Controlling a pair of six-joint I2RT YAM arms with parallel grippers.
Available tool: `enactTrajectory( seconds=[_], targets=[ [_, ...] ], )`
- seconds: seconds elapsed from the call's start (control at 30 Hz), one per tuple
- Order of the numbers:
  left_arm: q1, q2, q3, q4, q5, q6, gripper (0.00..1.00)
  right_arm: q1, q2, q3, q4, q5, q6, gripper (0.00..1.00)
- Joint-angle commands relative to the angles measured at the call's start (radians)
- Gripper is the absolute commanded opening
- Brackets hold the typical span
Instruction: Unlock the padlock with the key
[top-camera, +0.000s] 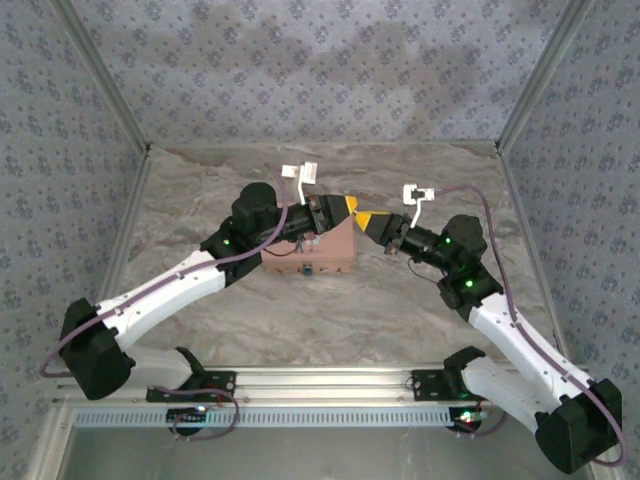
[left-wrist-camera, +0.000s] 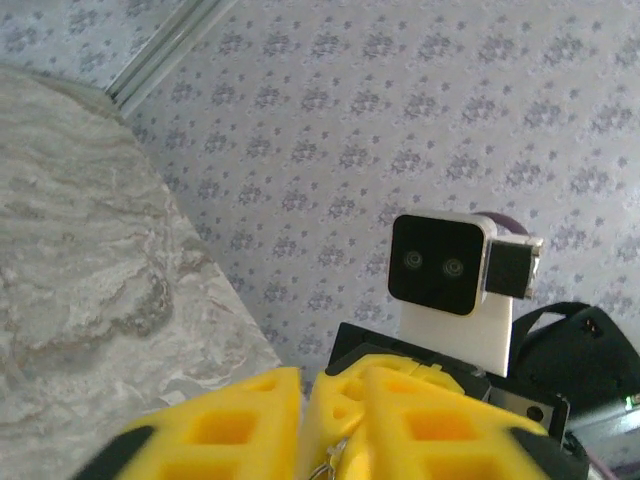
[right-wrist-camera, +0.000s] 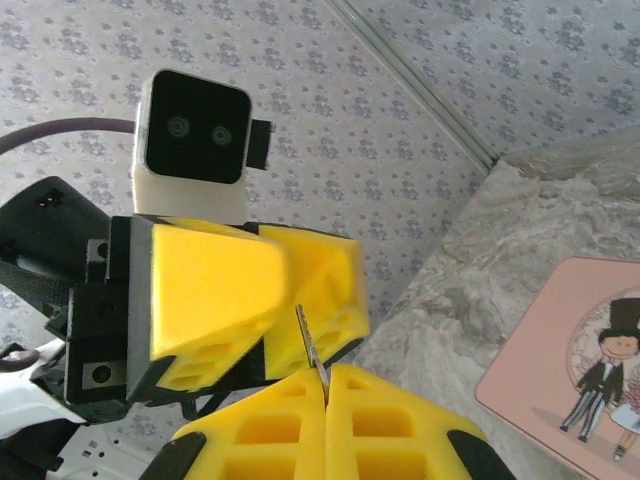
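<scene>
While tight on the key, right gripper opposite left gripper, latter's gap unclear

The key has its lower end hidden inside the right gripper; the box is cut off; the padlock is a mere speck.

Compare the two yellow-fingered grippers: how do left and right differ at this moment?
Jaws: the right gripper has them pressed together; the left gripper has them slightly parted. Hold: the right gripper pinches the thin silvery metal key; whether the left gripper touches it is unclear. Both have yellow block fingers, tips meeting.
</scene>
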Motion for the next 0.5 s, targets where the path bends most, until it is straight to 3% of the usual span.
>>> enactTrajectory(
  seconds=[0.0, 0.2, 0.33, 0.47],
  targets=[
    [0.010, -0.071, -0.015, -0.071, -0.057, 0.034, 0.46, -0.015, -0.026, 0.032, -0.083, 0.019, -0.054, 0.00],
    [0.023, -0.213, -0.136, -0.296, -0.201, 0.070, 0.55, -0.076, -0.065, 0.046, -0.299, 0.066, -0.159, 0.00],
    [0.024, -0.309, -0.237, -0.486, -0.354, 0.035, 0.74, -0.082, -0.049, 0.063, -0.455, 0.153, -0.260, 0.00],
    [0.046, -0.368, -0.333, -0.620, -0.468, -0.044, 0.82, -0.081, -0.009, 0.058, -0.519, 0.241, -0.308, 0.00]
  ],
)
